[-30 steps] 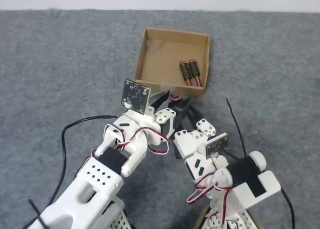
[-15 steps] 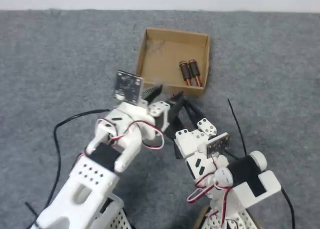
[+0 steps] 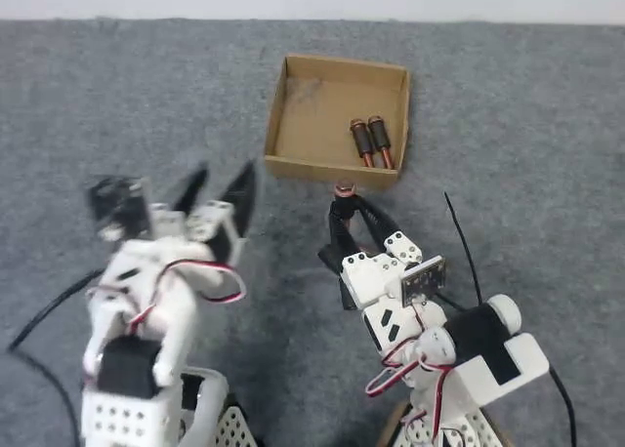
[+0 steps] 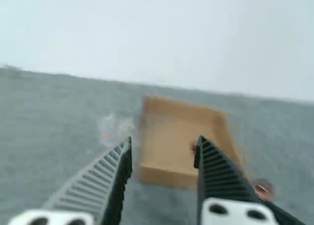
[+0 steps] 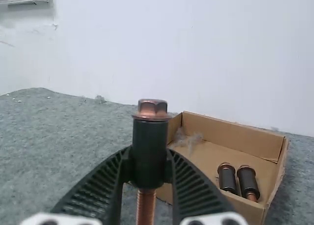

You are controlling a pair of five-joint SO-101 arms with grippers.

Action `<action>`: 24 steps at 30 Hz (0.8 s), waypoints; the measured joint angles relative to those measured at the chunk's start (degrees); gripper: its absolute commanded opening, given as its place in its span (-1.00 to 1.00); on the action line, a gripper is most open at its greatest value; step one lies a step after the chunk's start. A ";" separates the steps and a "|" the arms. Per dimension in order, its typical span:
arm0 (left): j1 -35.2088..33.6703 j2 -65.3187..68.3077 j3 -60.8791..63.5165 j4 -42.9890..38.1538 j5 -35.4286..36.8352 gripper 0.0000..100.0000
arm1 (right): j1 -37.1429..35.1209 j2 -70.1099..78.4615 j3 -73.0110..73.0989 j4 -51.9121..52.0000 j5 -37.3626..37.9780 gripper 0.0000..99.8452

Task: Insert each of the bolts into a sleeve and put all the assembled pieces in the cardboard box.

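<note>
While left jaws gape, ribbed right jaws clamp a copper-bolted black sleeve (image 5: 147, 144).

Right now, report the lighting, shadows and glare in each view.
High view: soft, even light, with no hard-edged shadows on the grey mat or around the cardboard box. Right wrist view: a mild sheen on the bolt head above the sleeve held in the right gripper; no glare on the wall. Left wrist view: bright, pale wall, no hard shadows.
</note>
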 measured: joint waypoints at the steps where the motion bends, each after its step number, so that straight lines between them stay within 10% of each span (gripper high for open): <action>1: -2.29 -1.58 0.00 0.62 0.00 -0.60 | 0.00 0.00 0.00 0.00 0.00 -0.99; 24: -17.49 -22.42 30.15 1.85 0.00 -0.60 | 1.93 0.00 0.00 0.44 0.00 -0.99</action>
